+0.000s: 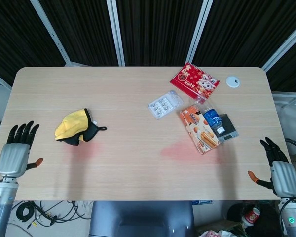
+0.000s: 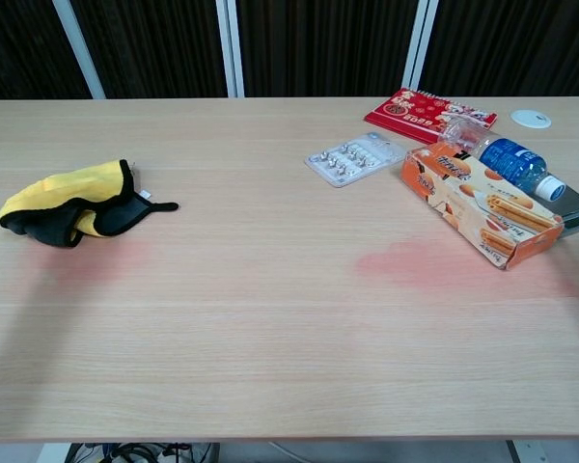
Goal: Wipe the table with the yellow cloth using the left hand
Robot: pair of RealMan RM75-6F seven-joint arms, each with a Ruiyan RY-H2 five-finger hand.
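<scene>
The yellow cloth point(image 1: 75, 126) with black edging lies crumpled on the left part of the table point(image 1: 128, 98); the chest view shows the yellow cloth point(image 2: 77, 201) there too. My left hand point(image 1: 17, 153) hovers at the table's front left edge, fingers spread, holding nothing, well left of the cloth. My right hand point(image 1: 280, 170) rests off the front right corner, fingers apart and empty. Neither hand shows in the chest view.
An orange snack box point(image 1: 200, 129), a water bottle point(image 1: 213, 118), a dark flat device point(image 1: 228, 127), a blister pack point(image 1: 165, 104) and a red calendar point(image 1: 194, 81) lie on the right half. A white disc point(image 1: 232, 81) sits near the far right corner. Faint reddish stains point(image 1: 180, 150) mark the wood.
</scene>
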